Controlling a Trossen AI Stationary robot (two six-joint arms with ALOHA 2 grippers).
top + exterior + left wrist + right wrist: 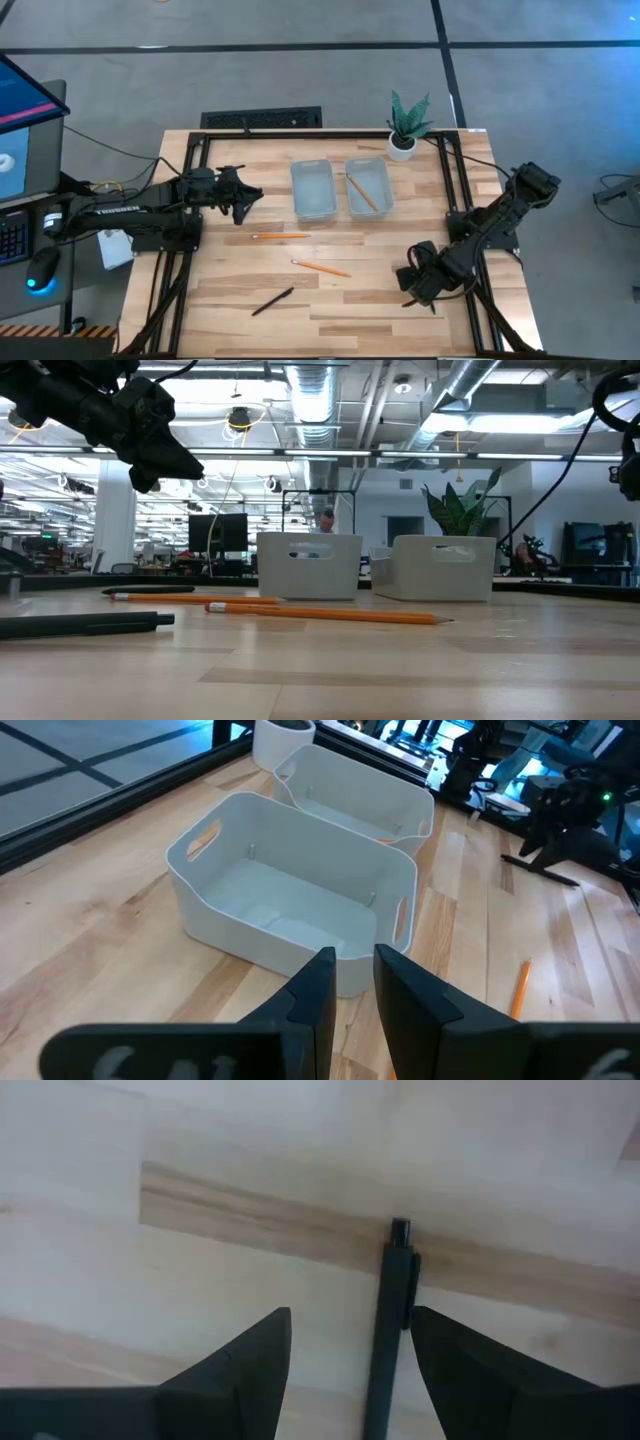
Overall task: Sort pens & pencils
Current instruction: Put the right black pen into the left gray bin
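One black pen (388, 1330) lies flat on the table between the open fingers of my right gripper (350, 1315), closer to one finger. This gripper (418, 288) is low over the table's near right part. A second pen (272, 301) lies near the front edge. Two orange pencils (280, 236) (322, 267) lie on the table in front of the trays. A third pencil (362, 193) lies in the right tray (384, 200). My left gripper (247, 197) hovers left of the left tray (290, 890); its fingers (350, 982) are a narrow gap apart and hold nothing.
A potted plant (405, 128) stands at the far right corner behind the trays. Black frame rails (455, 180) run along both table sides. A monitor and mouse (40, 270) sit off the left edge. Bare wood lies between the pencils and the right gripper.
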